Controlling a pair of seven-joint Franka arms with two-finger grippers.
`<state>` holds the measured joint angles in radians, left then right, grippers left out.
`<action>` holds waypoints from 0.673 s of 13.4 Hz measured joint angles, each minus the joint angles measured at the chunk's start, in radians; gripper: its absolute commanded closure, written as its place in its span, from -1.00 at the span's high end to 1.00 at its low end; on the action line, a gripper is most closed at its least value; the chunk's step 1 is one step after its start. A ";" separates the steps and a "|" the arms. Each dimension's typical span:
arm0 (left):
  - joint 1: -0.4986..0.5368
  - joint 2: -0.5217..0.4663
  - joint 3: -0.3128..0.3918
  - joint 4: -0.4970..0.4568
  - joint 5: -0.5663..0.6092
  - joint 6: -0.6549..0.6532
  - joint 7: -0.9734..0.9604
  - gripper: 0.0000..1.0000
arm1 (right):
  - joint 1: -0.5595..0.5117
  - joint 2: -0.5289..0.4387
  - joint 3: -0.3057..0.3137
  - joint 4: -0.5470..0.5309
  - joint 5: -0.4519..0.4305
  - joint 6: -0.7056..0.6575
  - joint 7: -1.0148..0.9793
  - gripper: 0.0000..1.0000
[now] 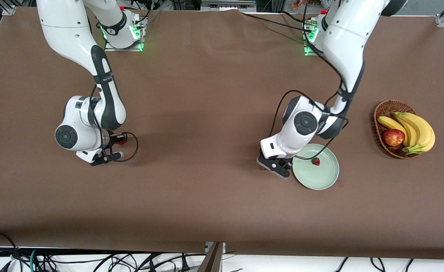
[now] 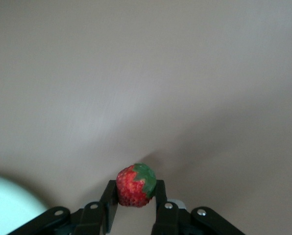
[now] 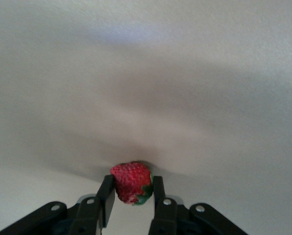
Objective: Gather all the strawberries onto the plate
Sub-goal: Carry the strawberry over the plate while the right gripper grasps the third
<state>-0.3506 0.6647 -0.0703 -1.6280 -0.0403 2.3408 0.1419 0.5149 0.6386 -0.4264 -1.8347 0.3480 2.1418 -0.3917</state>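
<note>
The pale mint-green plate (image 1: 320,177) lies toward the left arm's end of the table, with one strawberry (image 1: 315,161) on it. My left gripper (image 1: 280,170) is low beside the plate's rim, on the side toward the right arm. In the left wrist view this gripper (image 2: 136,190) is shut on a strawberry (image 2: 134,186) with a green cap, and a bit of the plate (image 2: 9,208) shows. My right gripper (image 1: 110,155) is low over the table at the right arm's end. In the right wrist view it (image 3: 131,187) is shut on another strawberry (image 3: 130,180).
A brown wicker basket (image 1: 382,113) with bananas (image 1: 418,130) and a red-yellow apple (image 1: 393,137) stands beside the plate, at the left arm's end of the table. The brown cloth covers the table.
</note>
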 measured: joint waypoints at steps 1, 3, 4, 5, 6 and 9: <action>0.017 -0.030 0.003 -0.003 0.000 -0.085 0.002 -0.41 | 0.009 -0.003 0.001 0.005 0.002 0.000 0.001 -0.72; 0.059 -0.069 0.009 -0.014 0.009 -0.163 0.081 -0.41 | 0.037 -0.008 0.003 0.033 0.004 -0.002 0.041 -0.72; 0.088 -0.075 0.011 -0.022 0.014 -0.167 0.158 -0.41 | 0.057 -0.011 0.005 0.060 0.005 -0.013 0.081 -0.71; 0.121 -0.075 0.014 -0.026 0.017 -0.166 0.242 -0.41 | 0.081 -0.015 0.006 0.090 0.007 -0.032 0.130 -0.71; 0.160 -0.072 0.015 -0.029 0.018 -0.161 0.337 -0.41 | 0.109 -0.018 0.009 0.122 0.011 -0.049 0.192 -0.71; 0.240 -0.043 0.014 -0.042 0.018 -0.080 0.561 -0.16 | 0.172 -0.005 0.079 0.214 0.063 -0.059 0.452 -0.71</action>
<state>-0.1104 0.6216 -0.0567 -1.6696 -0.0228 2.2606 0.7032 0.6867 0.6331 -0.3478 -1.6210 0.4109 2.0828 0.0601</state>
